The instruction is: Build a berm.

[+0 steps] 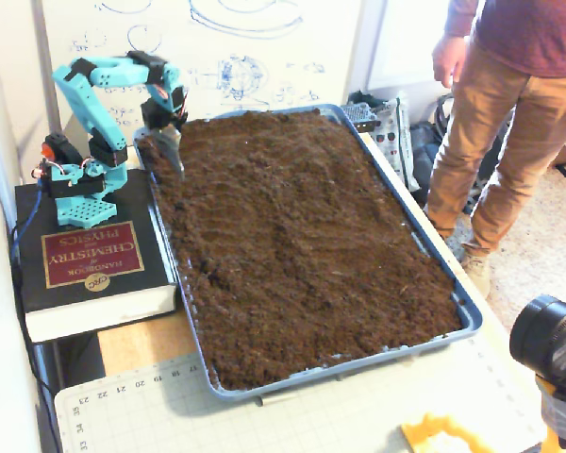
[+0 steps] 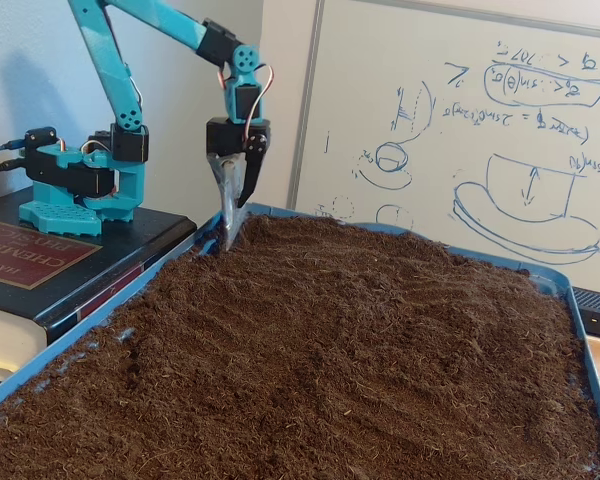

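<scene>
One teal arm on thick black book (image 1: 90, 264), gripper (image 1: 174, 162) tip-down, poking into dark brown crumbly soil (image 1: 302, 236) at far left corner of blue tray (image 1: 467, 321). Gripper has a grey trowel-like blade. No berm yet, bed mostly flat. Guessing: keep tip shallow, drag soil slowly toward middle, repeat from both sides, don't fling it over rim.

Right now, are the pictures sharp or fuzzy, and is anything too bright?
In a fixed view from above, window light washes out the top right by the person, and the black camera in the corner is out of focus; the soil is fairly sharp. In a fixed view from low down, the light is even, the whiteboard readable, the gripper a little soft.
</scene>
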You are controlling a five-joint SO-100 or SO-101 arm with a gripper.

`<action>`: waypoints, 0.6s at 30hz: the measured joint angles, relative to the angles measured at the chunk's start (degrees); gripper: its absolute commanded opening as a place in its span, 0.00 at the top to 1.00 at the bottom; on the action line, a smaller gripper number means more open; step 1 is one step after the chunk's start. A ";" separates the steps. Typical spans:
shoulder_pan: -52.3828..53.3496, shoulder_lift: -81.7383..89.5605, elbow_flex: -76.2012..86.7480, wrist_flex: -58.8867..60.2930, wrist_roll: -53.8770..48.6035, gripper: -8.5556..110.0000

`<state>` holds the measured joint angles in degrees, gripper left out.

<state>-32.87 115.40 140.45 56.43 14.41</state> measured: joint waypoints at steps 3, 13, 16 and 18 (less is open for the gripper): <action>0.26 2.20 2.90 -1.58 0.00 0.93; 0.26 4.39 10.20 -9.84 0.00 0.93; 0.26 4.39 10.90 -12.30 0.79 0.93; -0.53 4.39 10.90 -13.36 2.81 0.93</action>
<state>-33.40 119.79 151.35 43.07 17.23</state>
